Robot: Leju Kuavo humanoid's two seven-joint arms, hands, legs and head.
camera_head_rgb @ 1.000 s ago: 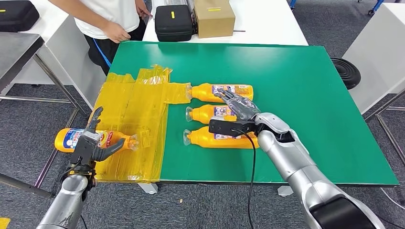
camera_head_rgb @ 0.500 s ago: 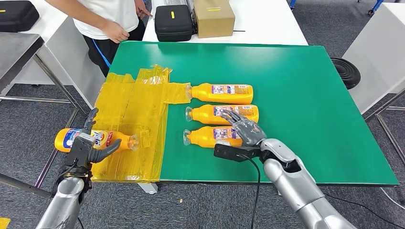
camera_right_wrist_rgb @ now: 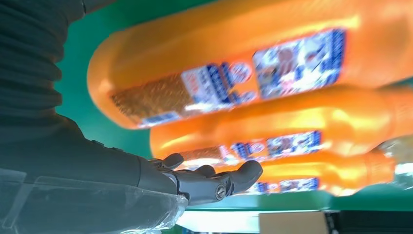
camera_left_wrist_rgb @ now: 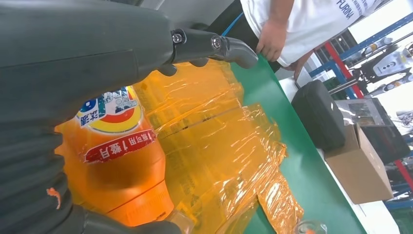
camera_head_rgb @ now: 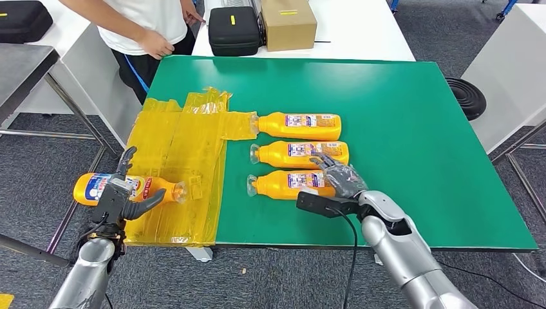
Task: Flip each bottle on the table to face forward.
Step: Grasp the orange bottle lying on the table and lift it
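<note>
- Bottles: head view shows three in a row (camera_head_rgb: 299,154) lying on the green table (camera_head_rgb: 418,129), just right of the yellow film (camera_head_rgb: 177,167), necks toward it. A fourth bottle (camera_head_rgb: 96,188) lies under the open left hand (camera_head_rgb: 119,196), partly off the film's left edge, over the floor.
- Right hand (camera_head_rgb: 340,177) hovers, fingers spread and empty, over the base end of the row's nearest bottle (camera_head_rgb: 290,183).
- Left wrist view: the open hand hovers over the bottle; a person (camera_left_wrist_rgb: 292,24) stands beyond the film.
- Right wrist view: labels (camera_right_wrist_rgb: 234,80) face up, detail the head view blurs; contact can't be confirmed.
- Risk: a round bottle rolls and knocks the row; the held one drops if the grip slips.
</note>
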